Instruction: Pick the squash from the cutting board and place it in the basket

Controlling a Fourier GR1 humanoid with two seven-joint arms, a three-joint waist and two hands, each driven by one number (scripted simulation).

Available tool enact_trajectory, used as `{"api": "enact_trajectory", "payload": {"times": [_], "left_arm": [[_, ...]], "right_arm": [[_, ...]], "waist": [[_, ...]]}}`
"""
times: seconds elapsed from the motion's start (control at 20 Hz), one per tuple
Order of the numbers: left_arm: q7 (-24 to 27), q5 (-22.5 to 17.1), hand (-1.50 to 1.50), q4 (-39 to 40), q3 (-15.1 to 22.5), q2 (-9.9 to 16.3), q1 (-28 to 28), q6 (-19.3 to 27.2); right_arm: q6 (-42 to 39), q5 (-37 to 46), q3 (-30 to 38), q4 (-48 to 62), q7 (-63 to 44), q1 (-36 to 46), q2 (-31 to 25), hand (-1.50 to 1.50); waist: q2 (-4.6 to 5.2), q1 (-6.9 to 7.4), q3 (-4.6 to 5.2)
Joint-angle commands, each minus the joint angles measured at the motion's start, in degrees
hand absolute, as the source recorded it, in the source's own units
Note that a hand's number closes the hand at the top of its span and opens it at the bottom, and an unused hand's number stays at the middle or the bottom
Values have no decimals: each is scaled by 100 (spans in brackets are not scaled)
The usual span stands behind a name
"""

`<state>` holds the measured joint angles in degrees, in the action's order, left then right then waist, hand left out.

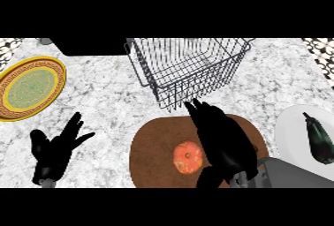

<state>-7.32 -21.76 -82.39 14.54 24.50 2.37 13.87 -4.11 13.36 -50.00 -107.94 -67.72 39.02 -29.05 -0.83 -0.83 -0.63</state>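
Observation:
An orange squash (187, 157) lies on the round brown cutting board (153, 150), left of its middle. My right hand (222, 137) hovers over the board just right of the squash, fingers straight and pointing toward the basket, open and holding nothing. The wire basket (189, 66) stands behind the board, with nothing in it. At the lower left my left hand (55, 148) rests open on the counter, fingers up.
A yellow and green plate (29, 86) lies at the left. A white plate (290, 132) at the right edge carries a dark eggplant (320, 139). A black object (91, 46) sits at the back left.

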Motion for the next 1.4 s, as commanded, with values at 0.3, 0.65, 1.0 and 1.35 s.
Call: {"api": "enact_trajectory", "payload": {"times": [0.3, 0.65, 1.0, 1.35], "left_arm": [[-351, 12, 0, 288, 28, 188, 346, -255], [-415, -18, 0, 207, -49, 274, 468, -358], [-313, 214, 0, 353, 64, -55, 372, -134], [-122, 273, 0, 476, 13, -54, 511, -284]], "right_arm": [[69, 827, -210, 444, -712, -424, 684, -150], [-132, 991, -300, 804, -724, -736, 961, -150], [-215, 1126, -209, 1073, -539, -1004, 1115, -150], [-227, 1404, -15, 1530, 63, -1086, 1208, -150]], "waist": [[67, 82, 68], [63, 106, 68], [72, 64, 67], [85, 85, 66]]}}
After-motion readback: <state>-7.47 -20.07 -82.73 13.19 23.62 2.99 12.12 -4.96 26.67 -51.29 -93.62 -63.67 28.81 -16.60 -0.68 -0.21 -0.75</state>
